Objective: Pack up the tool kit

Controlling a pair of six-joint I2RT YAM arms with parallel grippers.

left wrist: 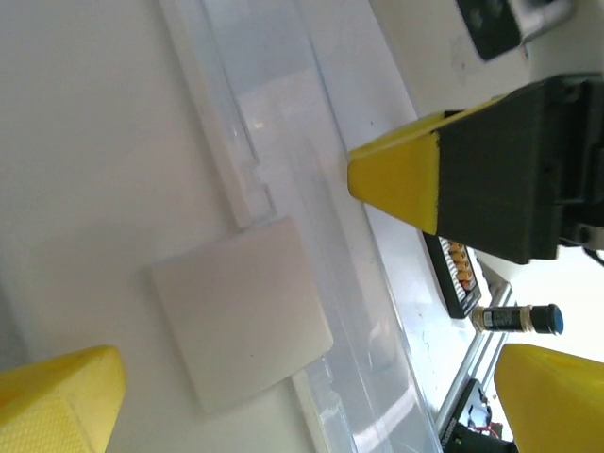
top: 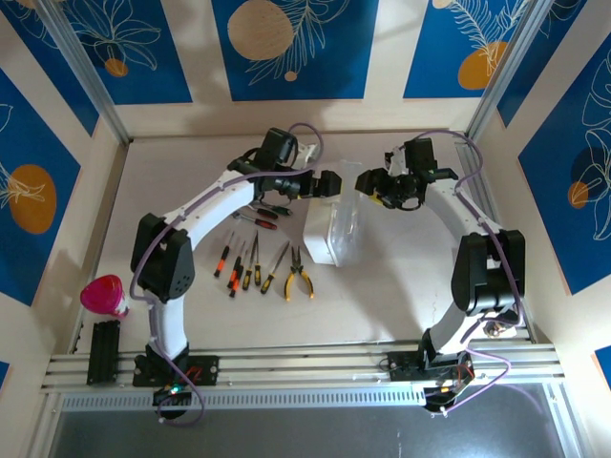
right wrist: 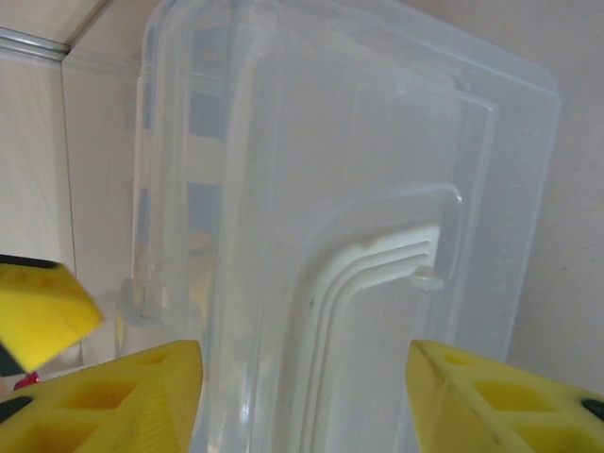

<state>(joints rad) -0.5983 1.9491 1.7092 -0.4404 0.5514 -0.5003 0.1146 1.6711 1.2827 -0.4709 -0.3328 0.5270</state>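
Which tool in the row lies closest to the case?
The pliers, the one with two yellow handles, at the row's right end beside the case; the screwdrivers lie farther left.

You are looking at a robot lab test cell: a pale table (top: 382,305) walled by blue leaf-print panels (top: 296,48), aluminium frame posts (top: 86,72) at the corners, and a left arm (top: 167,258) and right arm (top: 487,272) bolted to slotted rails (top: 305,367).
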